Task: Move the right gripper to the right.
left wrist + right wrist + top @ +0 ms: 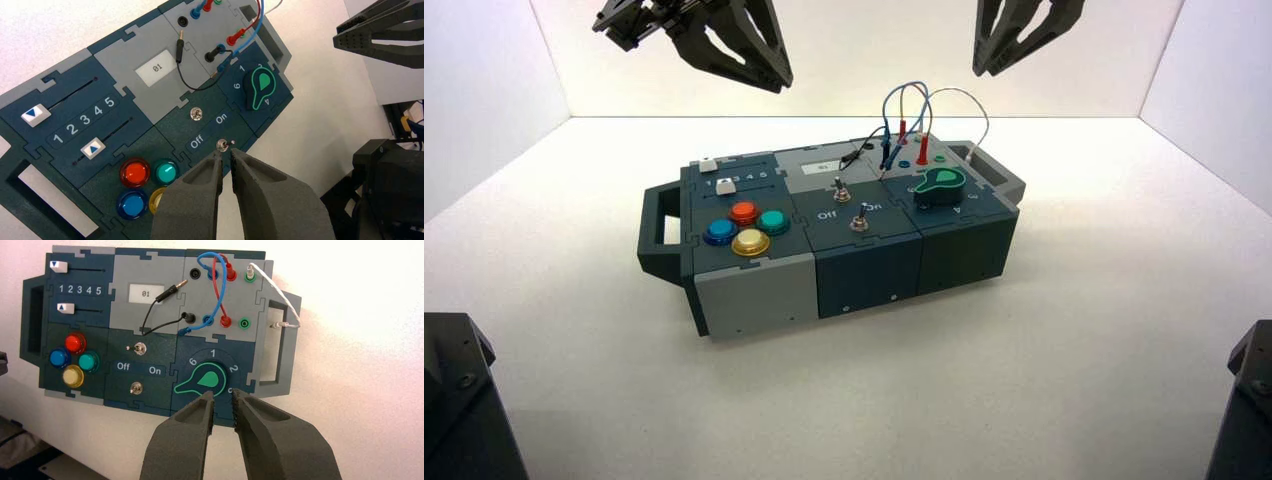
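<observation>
Your box [150, 340] reads "01", "1 2 3 4 5", "Off", "On". Your right gripper [1014, 40]: at 1 o'clock above the box, slightly parted, grasping nothing. Left gripper [734, 45]: 11 o'clock, likewise released.

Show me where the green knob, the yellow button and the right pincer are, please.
green knob [209, 382]: right wrist view, on its round body.
yellow button [750, 241]: high view, on its domed cap.
right pincer [223, 402]: right wrist view, midway between its two fingertips, near the knob.
</observation>
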### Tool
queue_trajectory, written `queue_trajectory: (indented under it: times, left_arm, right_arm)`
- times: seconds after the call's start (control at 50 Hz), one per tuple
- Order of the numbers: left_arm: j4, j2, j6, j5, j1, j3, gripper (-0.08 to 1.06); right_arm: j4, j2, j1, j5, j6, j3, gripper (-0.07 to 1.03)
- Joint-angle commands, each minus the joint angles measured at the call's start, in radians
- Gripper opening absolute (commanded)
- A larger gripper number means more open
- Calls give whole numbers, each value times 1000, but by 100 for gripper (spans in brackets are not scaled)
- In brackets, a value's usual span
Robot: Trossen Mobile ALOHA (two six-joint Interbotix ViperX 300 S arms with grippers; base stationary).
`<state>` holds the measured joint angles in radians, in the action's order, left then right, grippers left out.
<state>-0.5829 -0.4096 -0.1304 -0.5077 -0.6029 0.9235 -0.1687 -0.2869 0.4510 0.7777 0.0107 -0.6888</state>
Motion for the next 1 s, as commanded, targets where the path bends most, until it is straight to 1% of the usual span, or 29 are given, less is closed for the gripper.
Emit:
queue_trajectory:
  times: [0.02,0.42,0.58,0.76,0.9,1.0]
  left_arm:
    - [-3,-6,5,6,2,-12,11]
    - [-3,-6,5,8,2,-11,11]
    - [-3,-6,5,6,2,-12,11]
    - [-3,-6,5,9,2,-14,11]
    - [-3,-5,6,9,2,-14,11]
    - [-3,-5,6,8,2,-12,11]
  right_arm:
    - [-3,-21,5,-5,0,23,22]
    - [5,-23,3,-6,0,35,22]
    - [20,-46,-5,-8,-2,43,23]
    - [52,-89,-15,5,-5,46,23]
    - [84,-121,-57,32,-8,48,24]
    - [117,-163,-95,58,-8,48,25]
